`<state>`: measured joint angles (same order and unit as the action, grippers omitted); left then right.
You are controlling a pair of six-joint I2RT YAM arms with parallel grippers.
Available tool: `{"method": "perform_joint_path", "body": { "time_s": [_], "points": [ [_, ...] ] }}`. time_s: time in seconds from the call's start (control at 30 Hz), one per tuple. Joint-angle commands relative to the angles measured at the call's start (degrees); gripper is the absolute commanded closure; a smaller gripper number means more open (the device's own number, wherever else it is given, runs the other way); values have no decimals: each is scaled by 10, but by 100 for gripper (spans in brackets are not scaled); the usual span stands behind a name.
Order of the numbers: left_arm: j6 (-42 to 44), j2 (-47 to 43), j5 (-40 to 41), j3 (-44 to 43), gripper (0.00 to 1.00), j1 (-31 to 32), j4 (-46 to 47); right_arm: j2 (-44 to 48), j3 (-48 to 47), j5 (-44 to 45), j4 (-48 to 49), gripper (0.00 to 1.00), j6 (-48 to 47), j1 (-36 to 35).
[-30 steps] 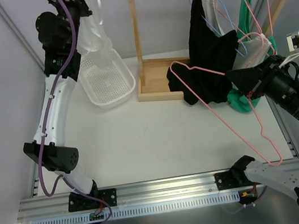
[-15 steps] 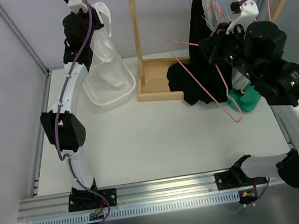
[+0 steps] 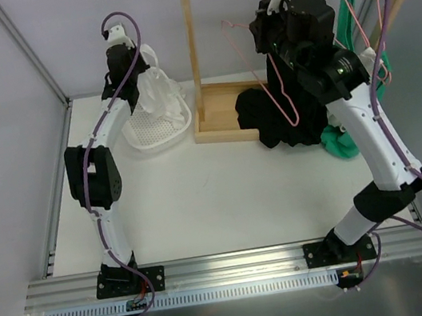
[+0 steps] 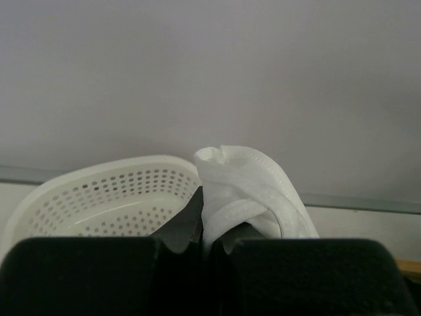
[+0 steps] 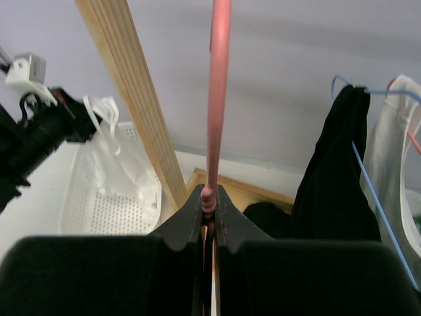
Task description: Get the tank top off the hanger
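Two arms reach toward the far side of the table (image 3: 218, 197), each with its fingers pressed together on something. The left gripper (image 4: 202, 212) pinches a fold of the white tank top (image 4: 245, 191), holding it up over the white perforated basket (image 4: 99, 197) at the far left. In the overhead view the cloth hangs down from that grip and its lower part sits bunched inside the basket. The tank top is off the hanger and well apart from it. The right gripper (image 5: 209, 201) is raised high beside the wooden rack (image 3: 192, 47), just under the top rail, with its fingers clamped tight on the thin pink hanger (image 5: 217, 79). From above, the hanger dangles bare from that grip, tilted, in front of a black garment (image 3: 277, 118) that trails down onto the rack's base. A green garment (image 3: 340, 144) lies bunched on the table just right of the black one. The right wrist view shows the black cloth hanging on a blue hanger (image 5: 375, 191), with a pale garment (image 5: 395, 145) beside it at the frame's right edge. The rack's upright post stands between the basket and the pink hanger.
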<state>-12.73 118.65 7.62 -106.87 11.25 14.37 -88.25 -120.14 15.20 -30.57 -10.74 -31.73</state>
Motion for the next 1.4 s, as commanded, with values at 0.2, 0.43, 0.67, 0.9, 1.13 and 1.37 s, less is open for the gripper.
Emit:
{"method": "perform_joint_path", "body": {
  "time_s": [0.2, 0.43, 0.67, 0.9, 1.13, 1.37],
  "points": [
    [-62, -8, 120, 82, 99, -15, -67, -109, -119, 21, 181, 100, -46, 12],
    [-101, -36, 158, 174, 84, -15, -99, -156, -157, 22, 218, 100, -27, 18],
    [-103, -54, 159, 197, 1, -21, -131, -188, -172, 22, 252, 100, -9, 20],
    [-108, -178, 96, 216, 1, -17, -160, -213, -186, 30, 274, 100, -1, 26],
    [-99, -327, 95, 305, 1, 31, -163, -239, -204, 33, 291, 100, 18, 34],
    [-92, -430, 97, 358, 1, 86, -163, -254, -207, 37, 302, 100, 31, 36]
  ]
}}
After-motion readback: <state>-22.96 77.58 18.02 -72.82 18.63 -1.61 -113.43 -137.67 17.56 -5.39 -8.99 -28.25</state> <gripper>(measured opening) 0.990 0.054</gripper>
